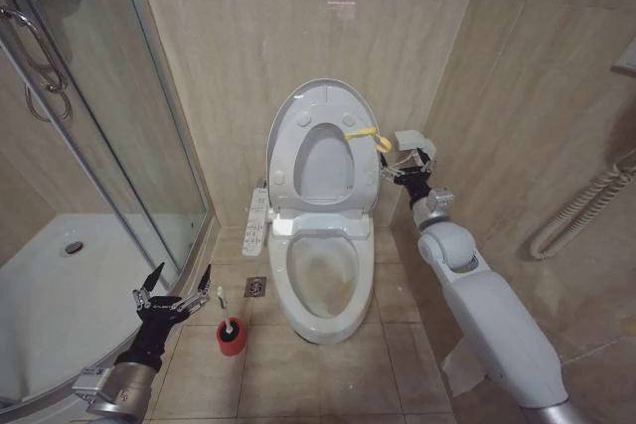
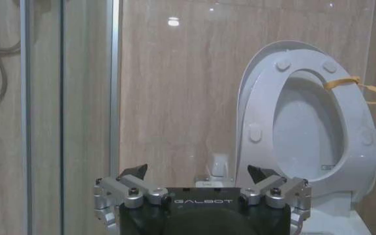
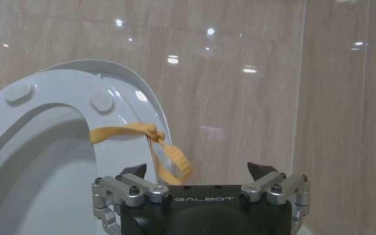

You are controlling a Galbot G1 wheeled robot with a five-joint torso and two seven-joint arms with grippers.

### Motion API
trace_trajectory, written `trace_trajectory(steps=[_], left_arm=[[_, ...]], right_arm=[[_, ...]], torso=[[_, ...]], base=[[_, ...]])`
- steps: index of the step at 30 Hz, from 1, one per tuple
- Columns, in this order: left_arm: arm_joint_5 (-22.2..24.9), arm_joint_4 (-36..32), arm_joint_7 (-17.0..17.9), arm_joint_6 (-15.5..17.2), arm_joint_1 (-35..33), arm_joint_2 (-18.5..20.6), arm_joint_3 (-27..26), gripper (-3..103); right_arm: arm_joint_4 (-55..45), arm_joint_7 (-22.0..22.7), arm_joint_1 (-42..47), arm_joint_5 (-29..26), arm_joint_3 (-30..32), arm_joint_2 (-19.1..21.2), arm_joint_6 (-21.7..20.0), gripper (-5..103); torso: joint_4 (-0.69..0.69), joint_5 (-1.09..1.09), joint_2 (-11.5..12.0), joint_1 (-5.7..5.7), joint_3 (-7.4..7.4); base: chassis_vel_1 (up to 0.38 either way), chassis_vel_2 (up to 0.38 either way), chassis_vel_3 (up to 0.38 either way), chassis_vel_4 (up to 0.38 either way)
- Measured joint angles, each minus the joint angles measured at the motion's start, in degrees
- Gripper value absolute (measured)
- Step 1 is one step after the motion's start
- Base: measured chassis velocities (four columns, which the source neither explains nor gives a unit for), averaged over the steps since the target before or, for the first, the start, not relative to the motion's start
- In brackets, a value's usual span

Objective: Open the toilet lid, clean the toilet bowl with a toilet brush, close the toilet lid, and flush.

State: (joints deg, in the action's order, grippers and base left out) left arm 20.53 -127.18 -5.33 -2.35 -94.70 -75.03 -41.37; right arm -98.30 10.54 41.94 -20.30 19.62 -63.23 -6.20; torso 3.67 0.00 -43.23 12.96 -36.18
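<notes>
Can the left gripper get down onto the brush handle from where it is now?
Probably yes. The left gripper hangs open beside the toilet brush, which stands upright in its red holder on open floor; nothing lies between them.

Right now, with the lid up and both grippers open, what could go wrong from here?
The right gripper sits open beside the raised toilet lid, close to the yellow strap; a finger could snag it and pull the lid down. The left gripper is open near the toilet brush; a clumsy approach might tip its red holder.
</notes>
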Motion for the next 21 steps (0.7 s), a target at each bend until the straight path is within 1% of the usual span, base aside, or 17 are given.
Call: trace_trajectory(steps=[11,15,21], left_arm=[[0.0,0.0,0.0,0.0,0.0,0.0,0.0,100],[0.0,0.0,0.0,0.0,0.0,0.0,0.0,100],[0.0,0.0,0.0,0.0,0.0,0.0,0.0,100]], right_arm=[[-6.9,1.8,9.4,-0.8,2.6,-0.8,-1.5,100],[-10.6,2.3,14.0,-1.4,4.8,-1.7,-2.0,100],[-12.0,2.7,16.5,-1.4,6.0,-2.5,-1.5,100]], torso=[[0.00,0.00,0.0,0.00,0.00],[0.00,0.00,0.0,0.00,0.00],[0.01,0.00,0.0,0.00,0.00]], base=[[0.000,0.000,0.000,0.000],[0.000,0.000,0.000,0.000],[0.000,0.000,0.000,0.000]])
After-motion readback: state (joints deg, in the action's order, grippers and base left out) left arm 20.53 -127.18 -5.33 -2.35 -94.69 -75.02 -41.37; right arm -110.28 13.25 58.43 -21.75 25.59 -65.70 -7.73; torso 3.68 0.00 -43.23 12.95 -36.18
